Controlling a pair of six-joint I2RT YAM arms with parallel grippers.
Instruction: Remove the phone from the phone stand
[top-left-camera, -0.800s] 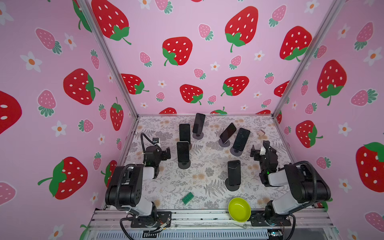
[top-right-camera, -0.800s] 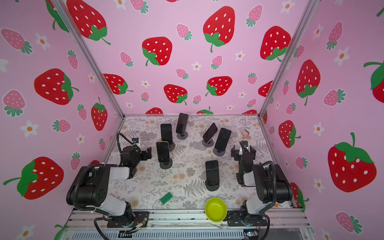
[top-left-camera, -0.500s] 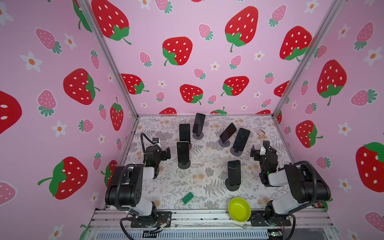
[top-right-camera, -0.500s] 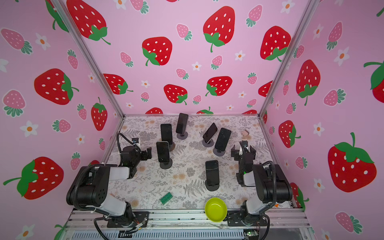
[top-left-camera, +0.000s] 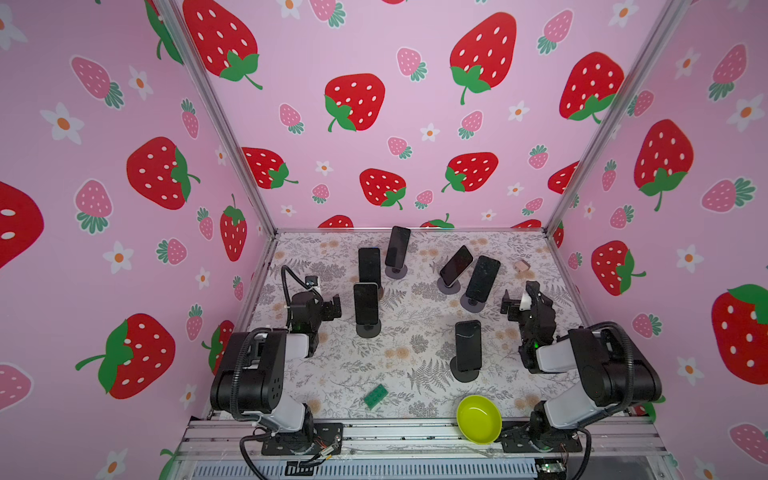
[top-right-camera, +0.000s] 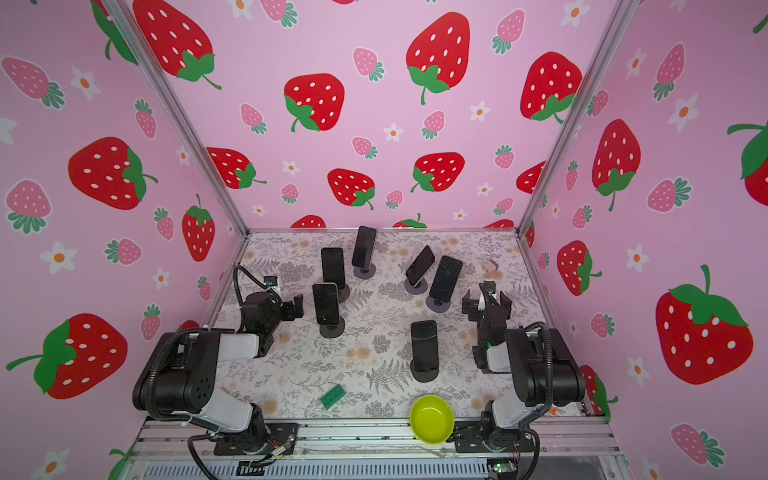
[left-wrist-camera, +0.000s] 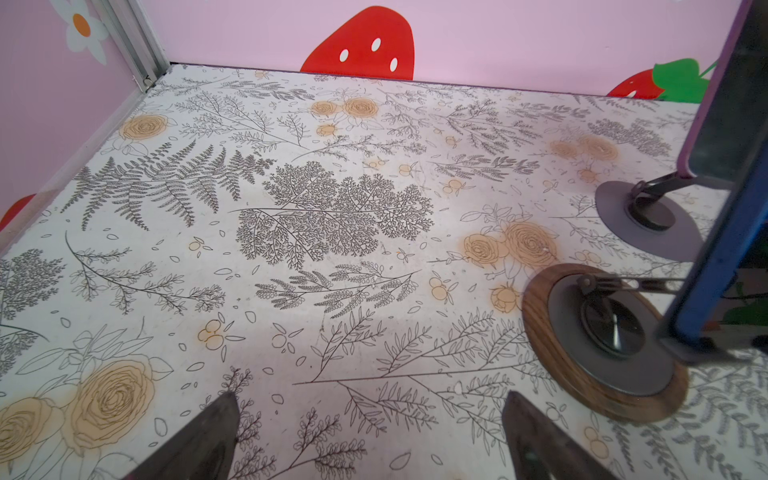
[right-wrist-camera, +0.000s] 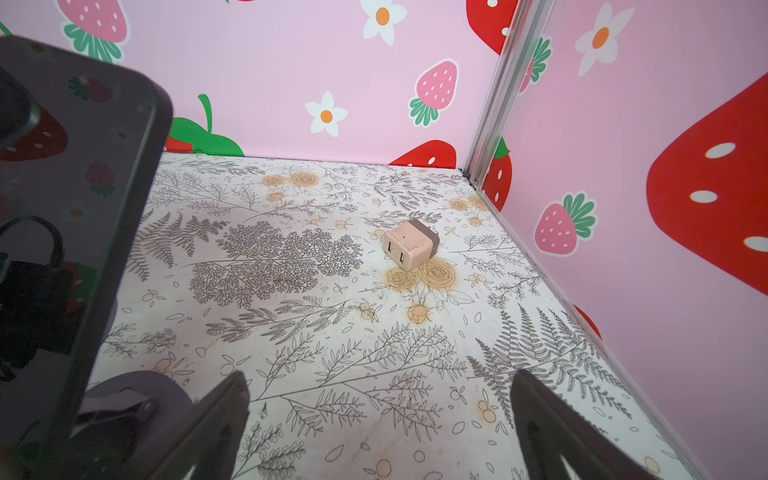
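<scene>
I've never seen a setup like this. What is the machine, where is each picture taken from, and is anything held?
A left arm and a right arm are mounted at the near edge of the table, each ending in a two-fingered gripper. The two wide pictures come from two cameras overhead, the two close ones from cameras on the wrists. On the table are six phones on stands, plus a brick, a bowl and a charger. The left gripper and right gripper are open and hold nothing; no phone is off its stand.

left arm (top-left-camera: 257, 374) — black joints, white links | right arm (top-left-camera: 602, 374) — same | cables (top-left-camera: 630, 365): black, ribbed
</scene>
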